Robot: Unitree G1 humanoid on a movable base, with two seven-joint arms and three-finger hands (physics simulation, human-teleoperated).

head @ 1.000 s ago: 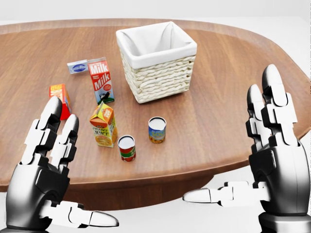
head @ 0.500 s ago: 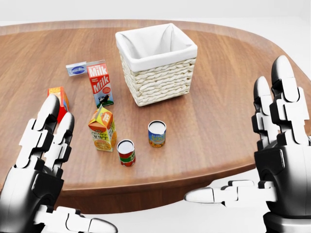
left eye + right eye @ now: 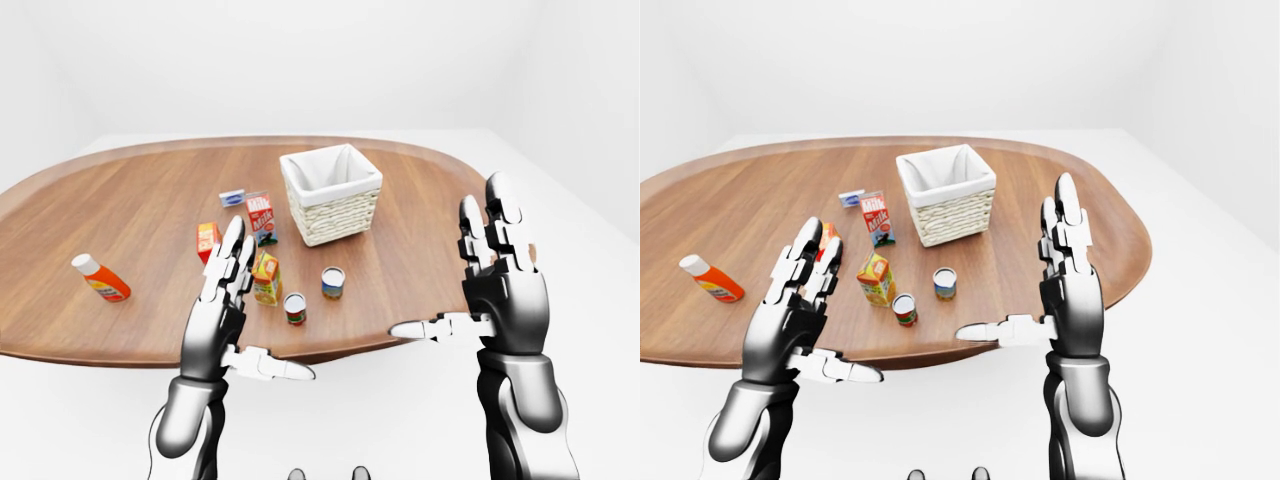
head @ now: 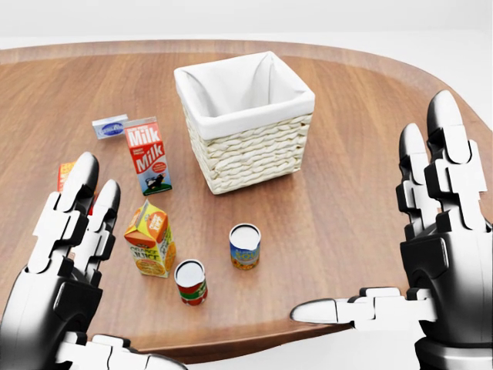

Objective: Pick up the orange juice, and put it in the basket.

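Head view
Table (image 4: 354, 193): brown wood grain, rounded edge curving off at 3 o'clock; it fills nearly the whole view.
Basket (image 4: 245, 123): woven, white cloth liner, upright at 12 o'clock of the view's centre.
Orange juice (image 4: 150, 239): small carton standing on the wood at 8 o'clock of the basket, well apart from it, untouched.
Milk carton (image 4: 147, 156): upright at 12 o'clock of the juice.
Cans: red can (image 4: 190, 281) and blue can (image 4: 245, 246) near each other, just at 4 o'clock of the juice.
Left hand (image 4: 65, 262): fingers spread apart, holding nothing, at 9 o'clock of the juice.
Right hand (image 4: 435, 254): fingers apart, thumb stretched toward 9 o'clock, empty, over the table's edge.

Left-eye view
Room: plain white walls and pale floor all round the table.
Bottle (image 3: 101, 279): orange, white cap, lying alone at 9 o'clock on the wood.
Red box (image 3: 207, 239): beside the left hand's fingertips.

Right-eye view
Blue packet (image 3: 851, 197): flat, at 10 o'clock of the milk carton.
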